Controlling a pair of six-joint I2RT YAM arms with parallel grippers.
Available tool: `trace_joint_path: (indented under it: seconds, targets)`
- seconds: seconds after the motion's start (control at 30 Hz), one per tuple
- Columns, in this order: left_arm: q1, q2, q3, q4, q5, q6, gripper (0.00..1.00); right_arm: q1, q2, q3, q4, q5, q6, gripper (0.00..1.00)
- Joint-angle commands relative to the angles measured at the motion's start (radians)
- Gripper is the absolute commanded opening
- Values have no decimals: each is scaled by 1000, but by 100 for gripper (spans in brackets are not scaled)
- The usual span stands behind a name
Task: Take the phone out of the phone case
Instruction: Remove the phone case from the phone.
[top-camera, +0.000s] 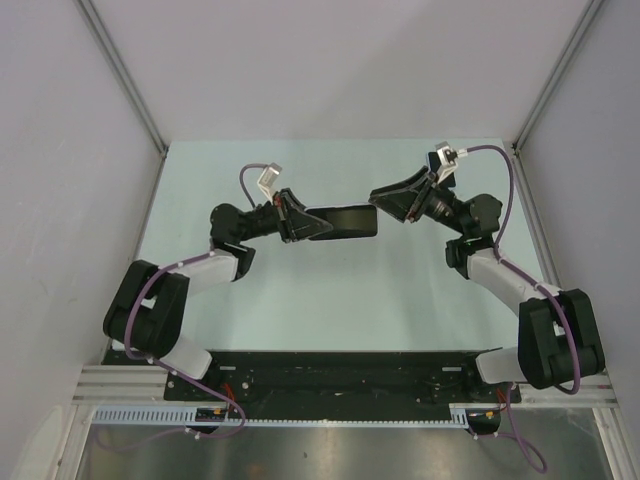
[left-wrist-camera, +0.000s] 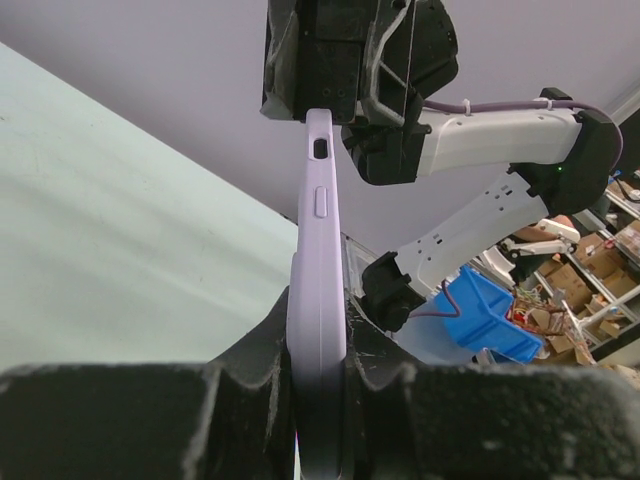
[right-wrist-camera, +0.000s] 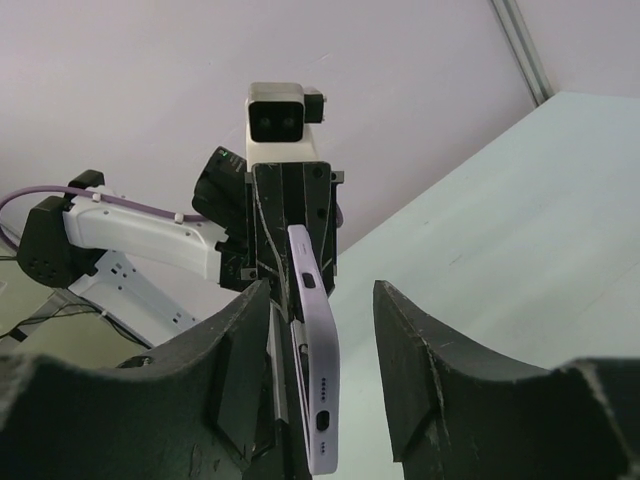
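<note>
In the left wrist view the phone case (left-wrist-camera: 318, 260) runs off the bottom edge, its lower end hidden between the left gripper (left-wrist-camera: 318, 345) fingers. Its upper end shows in front of the right gripper (left-wrist-camera: 328, 108). From above it is only a dark slab at centre frame, its contents untellable.

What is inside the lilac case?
The phone, dark face up, fills the lilac case; wrist views show only the case's edge, and the left fingers cover one end.

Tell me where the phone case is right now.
In the top view the phone case hangs above the table centre, clamped in the left gripper, its free end between the open fingers of the right gripper.
</note>
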Motion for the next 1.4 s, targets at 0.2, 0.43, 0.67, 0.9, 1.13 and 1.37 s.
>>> trace_joint_path:
  seconds: [0.2, 0.43, 0.67, 0.9, 1.13, 1.37]
  targets:
    - [20, -83, 2, 355, -34, 34, 0, 13, 6, -1, 5, -1, -33, 46]
    - [25, -89, -2, 355, -34, 46, 0, 19, 5, -1, 8, -5, -29, 46]
    - [25, -93, -7, 355, -33, 54, 0, 29, 4, -1, 2, -13, -35, 51]
    - [25, -96, -7, 355, -30, 61, 0, 32, 4, -1, -4, -8, -23, 51]
    - [25, -102, -13, 355, -28, 69, 0, 26, 4, -1, -18, 2, -12, 49]
    - [25, -97, -12, 355, -25, 69, 1, 21, 5, -1, -22, 10, 19, 43]
